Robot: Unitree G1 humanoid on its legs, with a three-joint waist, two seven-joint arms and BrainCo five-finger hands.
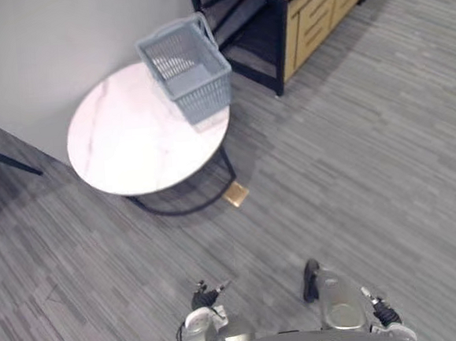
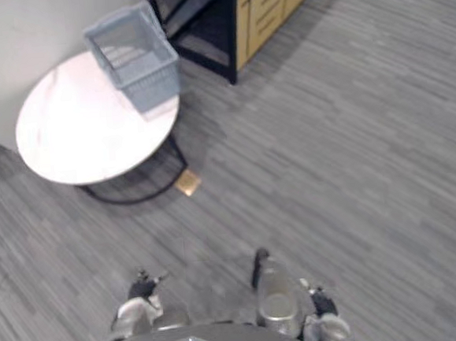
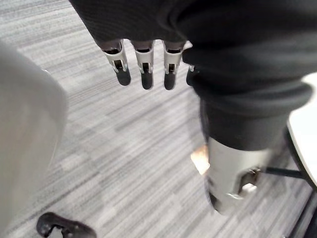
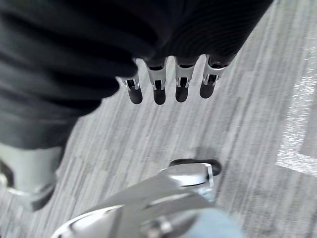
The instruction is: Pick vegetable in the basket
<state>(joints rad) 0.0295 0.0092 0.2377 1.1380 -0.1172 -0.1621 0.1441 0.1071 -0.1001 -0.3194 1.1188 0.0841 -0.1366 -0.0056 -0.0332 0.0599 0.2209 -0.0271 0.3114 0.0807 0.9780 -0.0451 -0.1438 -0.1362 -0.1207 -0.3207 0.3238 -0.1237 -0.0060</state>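
Note:
A blue-grey plastic basket (image 1: 186, 67) stands at the far right edge of a round white marble table (image 1: 123, 139), some way ahead of me and to the left. Its mesh walls and floor show from above. My left hand (image 3: 144, 67) hangs low over the grey carpet with straight fingers and nothing in it. My right hand (image 4: 159, 84) hangs the same way, fingers straight and bare. Both hands are far short of the table.
A black-framed cabinet with wooden drawer fronts (image 1: 310, 14) stands behind the table to the right. A small tan square (image 1: 236, 193) lies on the carpet by the table's black legs. A grey wall (image 1: 44, 43) runs behind the table. Open carpet lies between me and the table.

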